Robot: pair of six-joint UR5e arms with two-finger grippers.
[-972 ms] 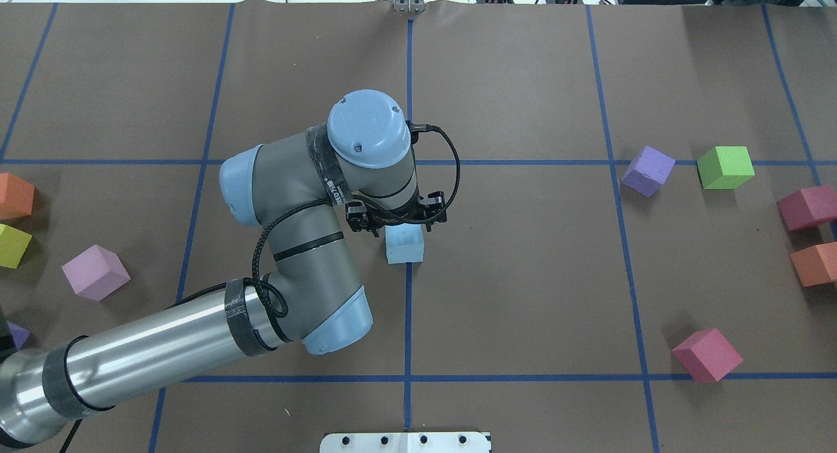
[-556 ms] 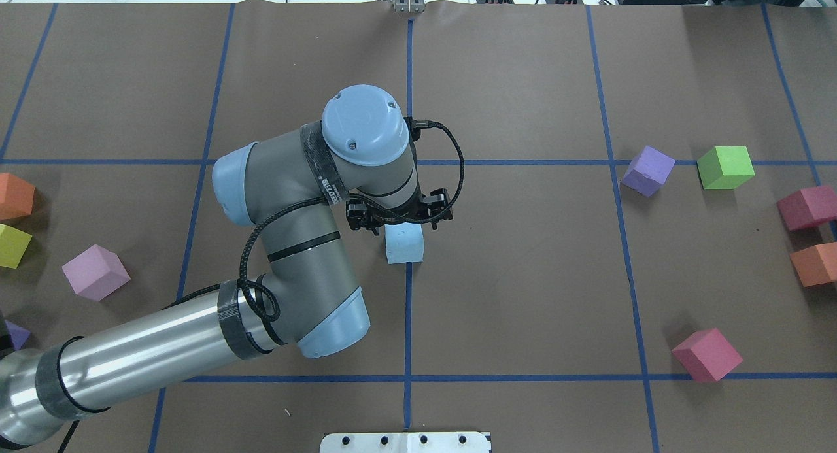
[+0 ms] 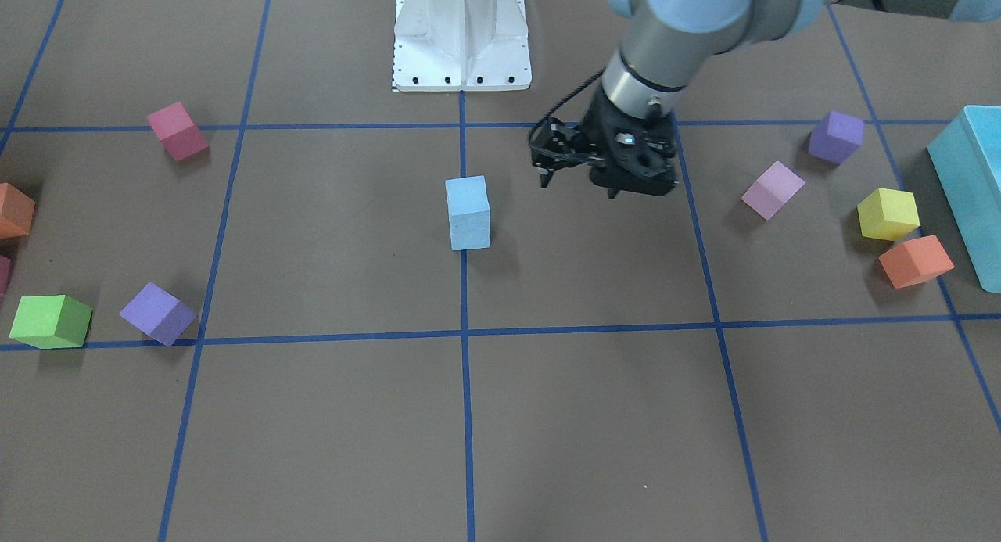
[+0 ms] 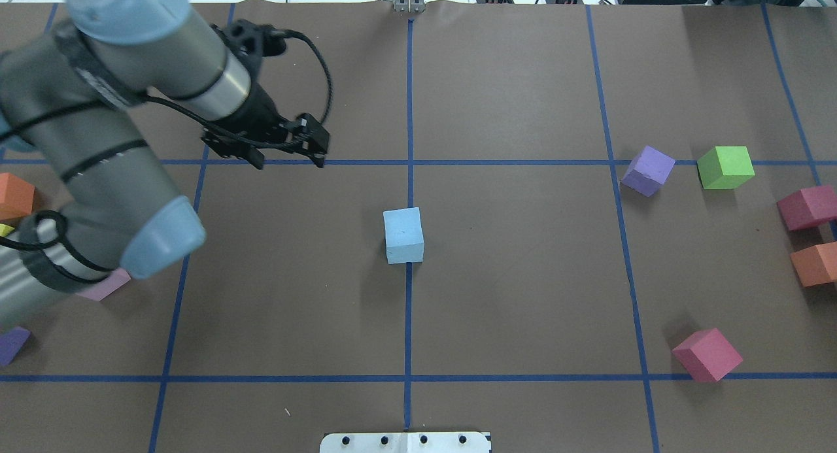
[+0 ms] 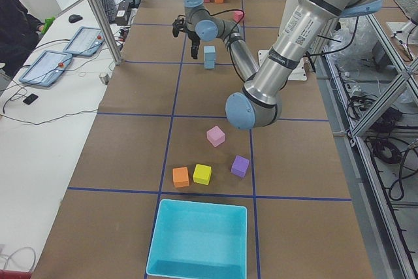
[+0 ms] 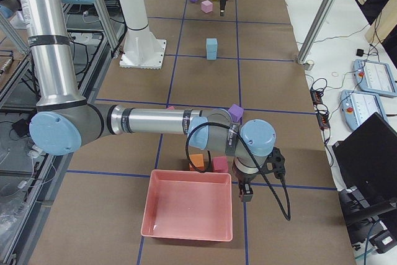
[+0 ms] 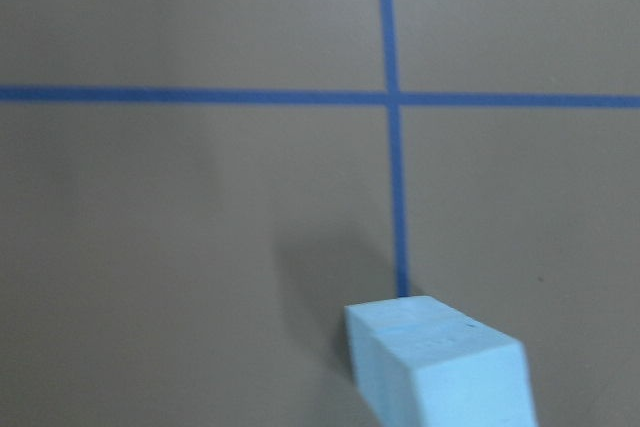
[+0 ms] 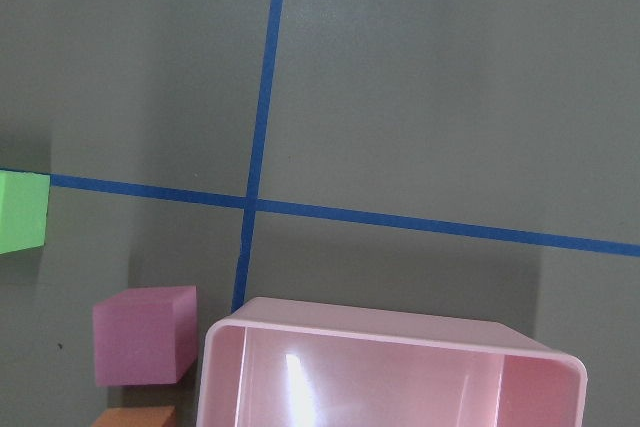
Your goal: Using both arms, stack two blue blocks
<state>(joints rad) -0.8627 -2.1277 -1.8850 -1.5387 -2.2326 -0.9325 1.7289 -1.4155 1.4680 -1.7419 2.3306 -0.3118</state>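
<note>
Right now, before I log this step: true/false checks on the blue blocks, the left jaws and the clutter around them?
1. The two blue blocks stand stacked, one on top of the other. True.
2. The left gripper has its jaws shut on a blue block. False: the jaws stand open and empty, off to the side of the stack and not touching it.
3. A green cube sits next to a purple cube. True.
4. The pink tray holds a magenta cube. False: the tray looks empty, and that cube sits on the table outside it, by its far wall.
</note>
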